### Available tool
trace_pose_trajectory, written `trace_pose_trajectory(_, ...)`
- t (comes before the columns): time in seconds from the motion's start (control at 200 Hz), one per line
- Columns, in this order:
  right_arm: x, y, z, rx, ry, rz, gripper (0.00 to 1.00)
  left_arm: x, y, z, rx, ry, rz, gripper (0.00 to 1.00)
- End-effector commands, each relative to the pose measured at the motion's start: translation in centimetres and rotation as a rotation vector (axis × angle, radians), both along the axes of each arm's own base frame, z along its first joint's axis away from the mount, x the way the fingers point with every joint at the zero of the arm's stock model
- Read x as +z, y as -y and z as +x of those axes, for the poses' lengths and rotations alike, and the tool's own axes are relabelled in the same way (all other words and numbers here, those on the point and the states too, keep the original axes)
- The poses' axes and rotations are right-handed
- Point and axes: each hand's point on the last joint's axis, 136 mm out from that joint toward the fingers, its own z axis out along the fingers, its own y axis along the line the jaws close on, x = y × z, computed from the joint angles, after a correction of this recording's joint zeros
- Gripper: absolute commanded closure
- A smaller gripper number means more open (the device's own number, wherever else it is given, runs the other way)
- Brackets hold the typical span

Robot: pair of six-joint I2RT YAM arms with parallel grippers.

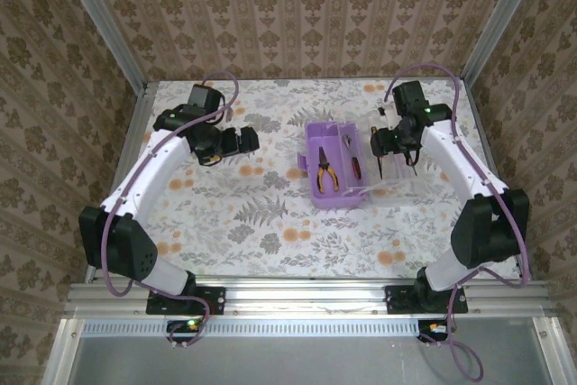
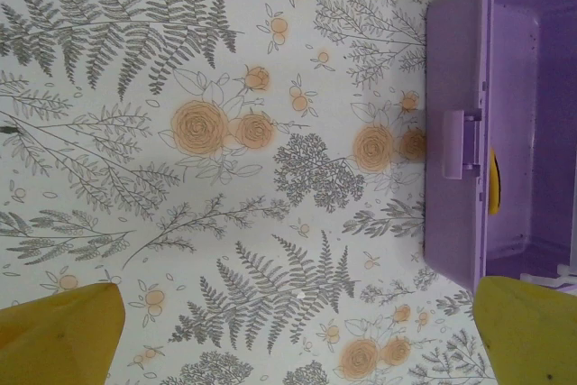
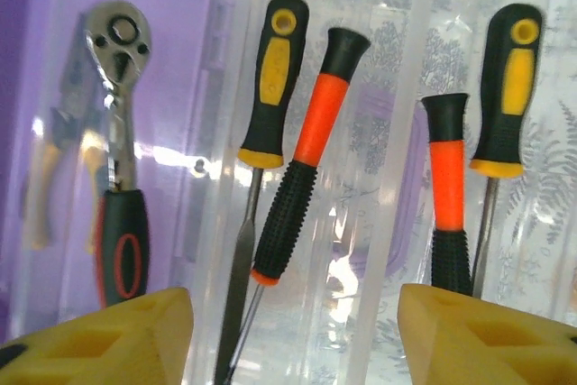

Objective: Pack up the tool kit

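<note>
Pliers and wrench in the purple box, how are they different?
The pliers have two orange handles that spread apart; the wrench has one black handle with a red patch. The pliers end in a dark pointed nose; the wrench ends in a round shiny metal head. The pliers lie nearer the left wall of the purple box; the wrench lies nearer the clear lid. Both lie lengthways inside the box.

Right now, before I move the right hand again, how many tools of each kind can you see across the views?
Pliers: 1
Ratchet wrench: 1
Yellow-and-black drivers: 2
Orange-and-black drivers: 2
Total: 6
</note>
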Motion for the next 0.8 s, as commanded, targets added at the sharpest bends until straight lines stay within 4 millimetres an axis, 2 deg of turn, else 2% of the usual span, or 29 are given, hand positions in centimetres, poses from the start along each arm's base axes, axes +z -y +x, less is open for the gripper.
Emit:
trace_pose_trajectory(0.0, 4.1, -0.2, -1.0, 0.022, 0.077, 0.031, 0.19, 0.4, -1.3, -1.0, -0.009, 0.007, 0.029, 0.0)
trace_pose_trajectory(0.005, 4.3, -0.2, -1.0, 0.022, 0.079, 0.031, 0.18, 0.4, -1.3, -1.0, -0.008, 0.006, 0.031, 0.0)
trace_pose_trajectory(0.015, 4.4, -0.2, -1.1, 0.023, 0.084, 0.031, 0.04, 0.3, -1.4, -1.1, -0.008, 0.007, 0.034, 0.0)
trace_pose_trajectory(0.035, 4.8, -0.2, -1.2, 0.025, 0.093, 0.031, 0.0, 0.3, -1.7, -1.1, -0.005, 0.007, 0.044, 0.0)
trace_pose_trajectory(0.14, 6.5, 0.1, -1.8, 0.029, 0.144, 0.029, 0.0, 0.0, -4.1, -1.0, 0.028, 0.025, 0.142, 0.0)
trace_pose_trajectory(0.185, 6.5, 0.3, -1.7, 0.024, 0.153, 0.034, 0.0, -0.3, -5.4, -0.9, 0.048, 0.035, 0.19, 0.0)
trace_pose_trajectory(0.205, 7.5, 0.4, -2.0, 0.022, 0.188, 0.043, 0.0, -0.4, -6.0, -0.8, 0.057, 0.038, 0.201, 0.0)
trace_pose_trajectory(0.335, 7.7, 1.5, -1.9, -0.011, 0.24, 0.103, 0.0, -0.8, -9.4, -0.2, 0.124, 0.057, 0.232, 0.0)
trace_pose_trajectory(0.48, 7.7, 2.9, -1.1, -0.06, 0.34, 0.139, 0.0, 0.1, -13.6, 0.9, 0.228, 0.156, 0.29, 0.0)
trace_pose_trajectory(0.58, 7.5, 4.0, -0.6, -0.095, 0.425, 0.117, 0.0, 1.3, -16.2, 2.0, 0.292, 0.304, 0.347, 0.0)
trace_pose_trajectory(0.685, 7.5, 5.3, 0.0, -0.146, 0.573, 0.092, 0.0, 2.9, -17.1, 3.2, 0.28, 0.588, 0.405, 0.0)
trace_pose_trajectory(0.795, 6.5, 6.4, -0.5, -0.187, 0.734, 0.066, 0.0, 3.1, -18.1, 2.5, 0.309, 0.895, 0.486, 0.0)
